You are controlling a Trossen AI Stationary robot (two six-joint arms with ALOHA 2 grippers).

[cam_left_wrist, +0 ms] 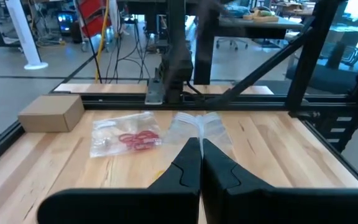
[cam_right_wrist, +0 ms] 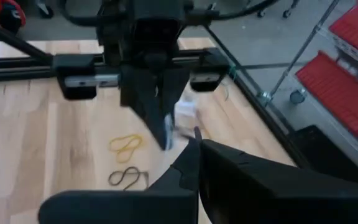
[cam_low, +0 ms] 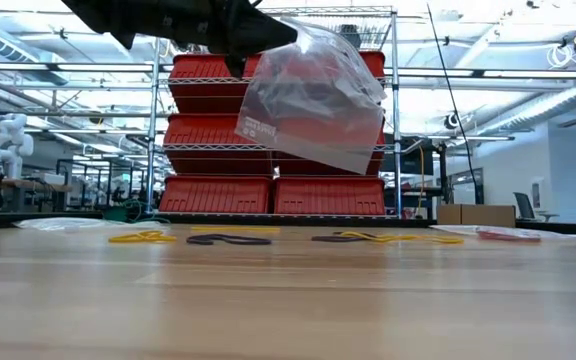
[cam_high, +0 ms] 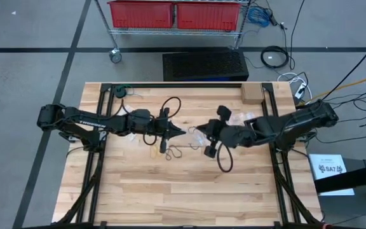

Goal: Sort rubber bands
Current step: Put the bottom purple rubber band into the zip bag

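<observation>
The left gripper [cam_high: 182,132] is pinching a clear bag [cam_low: 313,95] above the table [cam_high: 138,197]; the right gripper [cam_high: 203,131] is shut too, seemingly on a dark rubber band. The other bands [cam_high: 164,152], light, floppy and thin, are lying flat below. Pinching one strand seems best. Their loops are stretching roughly sideways.
</observation>
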